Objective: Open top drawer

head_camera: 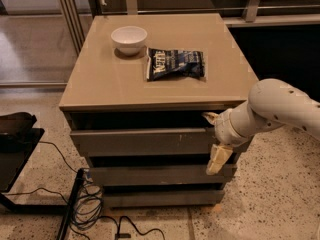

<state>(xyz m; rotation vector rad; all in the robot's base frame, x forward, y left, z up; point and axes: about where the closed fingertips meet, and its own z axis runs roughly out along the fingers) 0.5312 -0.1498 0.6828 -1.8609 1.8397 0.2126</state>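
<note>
Soft light from above, dull sheen on the cabinet top (115, 79) up-left of the gripper (216, 139) at the top drawer (145, 141)'s right end; the gap beside it is black, maybe hiding detail.

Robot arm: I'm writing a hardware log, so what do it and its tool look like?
The arm is a smooth, rounded white shell with small dark dots on top, narrowing to a white wrist. The tool, at the right end of the top drawer, is cream-yellow. No cables or sleeves show on it.
</note>
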